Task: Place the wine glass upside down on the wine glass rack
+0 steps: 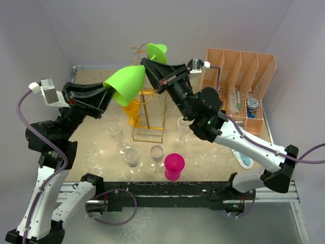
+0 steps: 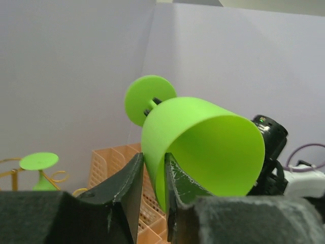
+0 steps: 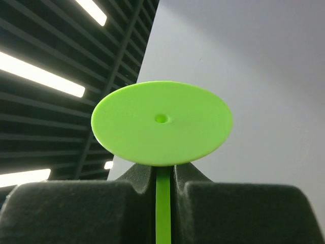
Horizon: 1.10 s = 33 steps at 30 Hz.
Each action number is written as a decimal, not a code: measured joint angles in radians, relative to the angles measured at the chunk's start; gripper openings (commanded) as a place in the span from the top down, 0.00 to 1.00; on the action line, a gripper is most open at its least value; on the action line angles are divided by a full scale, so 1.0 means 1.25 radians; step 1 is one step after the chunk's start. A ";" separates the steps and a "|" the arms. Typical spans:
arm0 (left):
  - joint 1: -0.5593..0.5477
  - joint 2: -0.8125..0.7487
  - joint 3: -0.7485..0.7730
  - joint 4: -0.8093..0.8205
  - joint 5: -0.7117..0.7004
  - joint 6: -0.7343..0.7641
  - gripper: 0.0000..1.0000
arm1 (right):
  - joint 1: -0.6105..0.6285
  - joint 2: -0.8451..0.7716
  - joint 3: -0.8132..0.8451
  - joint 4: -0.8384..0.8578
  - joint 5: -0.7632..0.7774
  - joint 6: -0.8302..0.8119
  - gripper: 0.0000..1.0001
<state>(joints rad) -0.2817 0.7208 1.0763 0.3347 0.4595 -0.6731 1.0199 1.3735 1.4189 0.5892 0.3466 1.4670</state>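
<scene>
A lime-green wine glass [image 1: 126, 84] hangs tilted in the air above the gold wire wine glass rack [image 1: 149, 133]. My left gripper [image 1: 109, 92] is slightly open around the bowl's rim; in the left wrist view its jaws [image 2: 154, 170] straddle the green wall [image 2: 203, 137], one finger inside and one outside. My right gripper [image 1: 150, 65] is shut on the thin stem just below the round foot [image 1: 156, 51]. In the right wrist view that foot [image 3: 161, 122] sits right above my right gripper [image 3: 162, 175]. The glass's mouth faces down and to the left.
An orange-yellow glass [image 1: 133, 114] stands by the rack. In the left wrist view another green foot [image 2: 38, 161] sits among the gold hooks. Several clear glasses [image 1: 131, 156] and a magenta one [image 1: 174, 166] stand in front. The peach mesh organizer [image 1: 238, 81] is at the back right.
</scene>
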 measured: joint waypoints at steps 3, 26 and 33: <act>-0.007 -0.013 0.001 -0.052 0.029 0.002 0.63 | 0.000 -0.005 -0.006 0.020 0.004 -0.023 1.00; -0.009 -0.051 0.246 -0.426 -0.143 -0.070 0.50 | 0.000 -0.140 -0.043 0.119 -0.070 -0.924 1.00; -0.009 0.007 0.295 -0.363 -0.174 -0.245 0.47 | 0.000 -0.032 0.041 0.128 -0.206 -1.069 1.00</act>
<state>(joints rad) -0.2928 0.7292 1.4448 -0.1184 0.2420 -0.9791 1.0199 1.3331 1.4704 0.7490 0.0887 0.1307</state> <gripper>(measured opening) 0.519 0.057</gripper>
